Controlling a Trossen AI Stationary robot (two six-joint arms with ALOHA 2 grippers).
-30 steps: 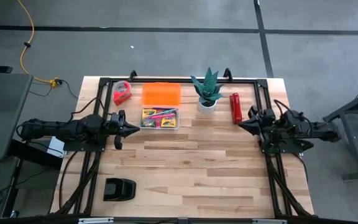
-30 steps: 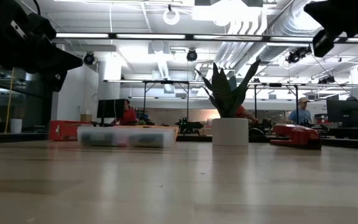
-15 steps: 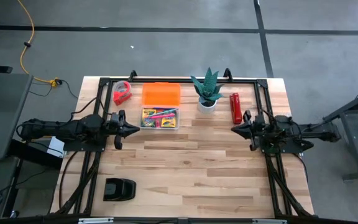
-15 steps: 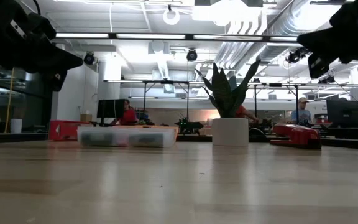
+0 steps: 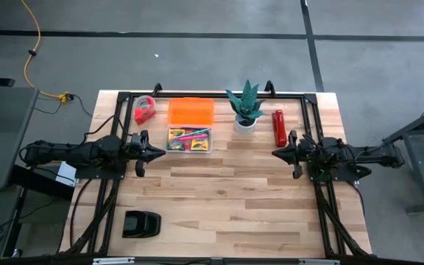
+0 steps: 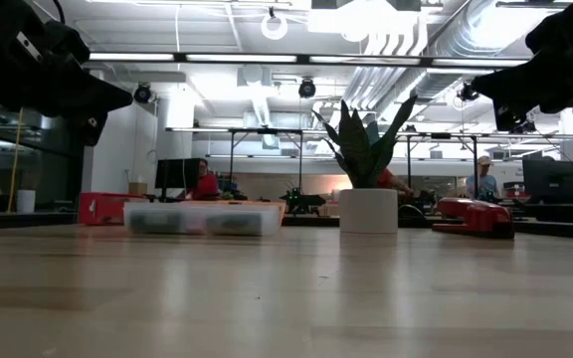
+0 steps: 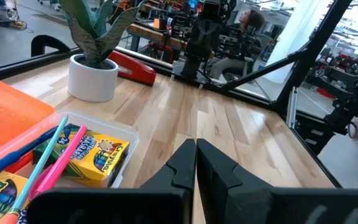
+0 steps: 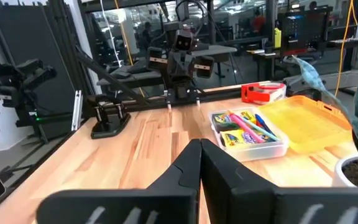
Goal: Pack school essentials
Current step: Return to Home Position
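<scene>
We are looking down on the table [image 5: 234,206] with both arms drawn in low at its two sides. Our left gripper [image 5: 160,152] is hanging above the wood just beside the clear box [image 5: 210,141], its two fingers pressed together and gripping nothing. Our right gripper [image 5: 274,154] is hanging well apart from the box, near the red stapler [image 5: 278,127], its fingers likewise closed on nothing. The two crayon boxes [image 8: 238,138] are lying inside the clear box, with a pink pen [image 7: 58,163] and a blue pen [image 7: 17,155] resting across them. The orange lid [image 5: 191,110] is lying flat just behind the box. The tape dispenser [image 5: 144,109] is sitting beside the lid, and the potted plant [image 5: 246,110] is standing between the lid and the stapler.
</scene>
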